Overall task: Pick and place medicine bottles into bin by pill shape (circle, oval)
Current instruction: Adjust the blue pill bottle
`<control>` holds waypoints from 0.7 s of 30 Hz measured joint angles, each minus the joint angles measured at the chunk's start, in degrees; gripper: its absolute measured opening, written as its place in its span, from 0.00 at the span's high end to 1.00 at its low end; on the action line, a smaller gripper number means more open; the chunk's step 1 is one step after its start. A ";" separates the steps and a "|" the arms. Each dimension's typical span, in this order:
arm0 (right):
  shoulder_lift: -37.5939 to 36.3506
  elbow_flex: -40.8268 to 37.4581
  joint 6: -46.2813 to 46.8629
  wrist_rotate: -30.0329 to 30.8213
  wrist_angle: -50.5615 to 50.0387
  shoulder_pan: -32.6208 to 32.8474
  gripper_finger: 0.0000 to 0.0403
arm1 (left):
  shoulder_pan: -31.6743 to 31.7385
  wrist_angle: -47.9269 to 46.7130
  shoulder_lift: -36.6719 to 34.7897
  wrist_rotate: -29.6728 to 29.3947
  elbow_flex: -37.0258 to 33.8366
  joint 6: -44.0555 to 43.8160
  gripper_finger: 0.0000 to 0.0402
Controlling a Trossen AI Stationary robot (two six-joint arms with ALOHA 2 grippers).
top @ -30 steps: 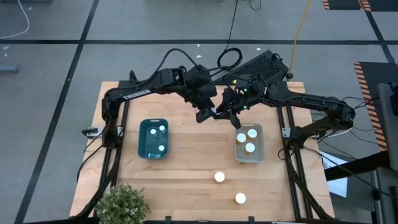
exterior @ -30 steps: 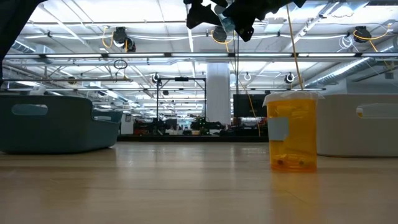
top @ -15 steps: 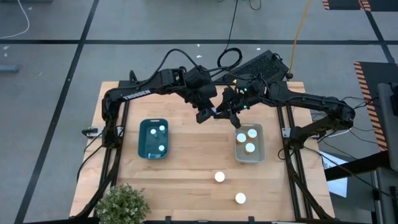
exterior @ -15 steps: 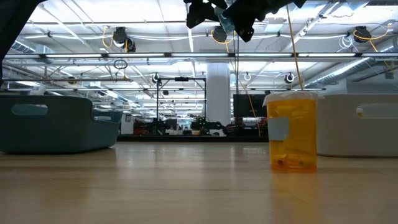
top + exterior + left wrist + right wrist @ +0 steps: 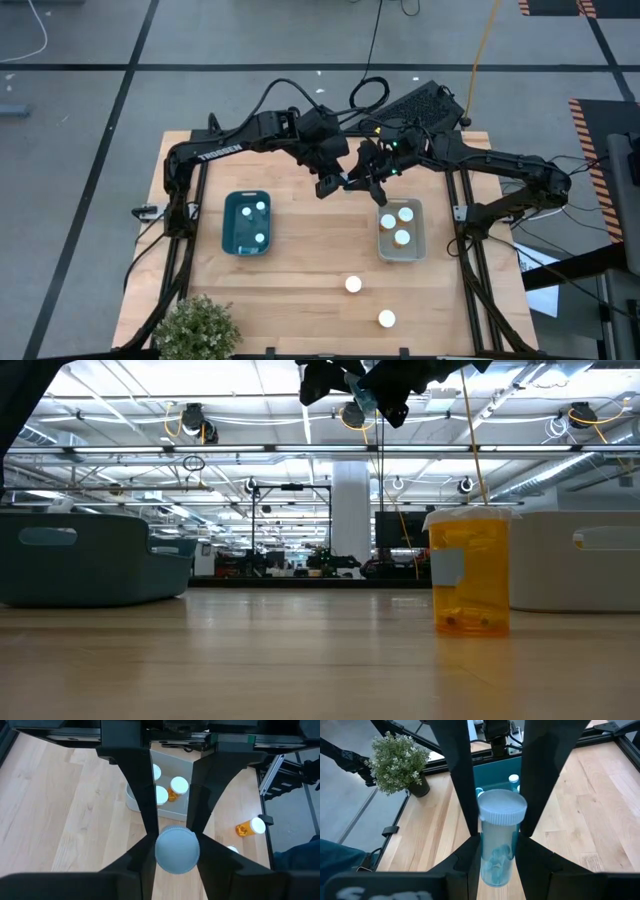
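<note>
Wooden table point(image 5: 300, 265), both arms meeting high over its far middle. Left gripper point(image 5: 172, 851) and right gripper point(image 5: 496, 851) together pinch one clear blue-tinted bottle point(image 5: 498, 837) (white cap, pills inside), held aloft between them. Teal bin point(image 5: 247, 222) holds three bottles; grey bin point(image 5: 401, 232) three; two amber bottles point(image 5: 353, 285) stand loose nearer the front.

The high view looks straight down on the whole table point(image 5: 300, 280) from well above. The low view sits at tabletop height, facing level across the wood into the room, close to an amber bottle point(image 5: 470, 570). Each wrist view looks down past its own fingers. The teal bin point(image 5: 247, 222) appears in the high, low and right wrist views.
</note>
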 joint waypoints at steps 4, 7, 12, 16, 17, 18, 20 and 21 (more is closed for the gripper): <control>0.00 0.00 0.00 0.10 -0.01 0.00 0.75 | 0.00 -0.01 0.00 0.00 0.00 -0.04 0.68; -0.02 0.00 0.21 1.54 0.05 0.04 0.72 | 0.07 -0.03 0.00 -0.09 0.00 -0.14 0.69; -0.27 0.00 0.63 1.40 0.26 -0.05 0.56 | 0.11 -0.40 0.00 -0.28 0.01 -1.40 0.69; -0.84 0.07 1.53 1.46 -0.21 -0.60 0.41 | 0.15 -2.39 0.00 -0.33 0.02 -3.05 0.68; -1.19 0.07 1.55 1.54 -0.65 -0.82 0.39 | 0.15 -3.39 0.00 -0.45 0.02 -3.72 0.68; -1.62 0.07 1.59 1.94 -0.98 -1.00 0.36 | 0.13 -4.58 0.00 -0.62 0.02 -4.21 0.68; -2.65 0.09 1.89 3.50 -2.87 -1.63 0.33 | 0.09 -6.88 0.00 -0.80 0.02 -5.25 0.68; -3.06 0.09 1.91 4.28 -3.93 -2.02 0.32 | -0.09 -8.29 0.00 -1.32 0.02 -6.05 0.68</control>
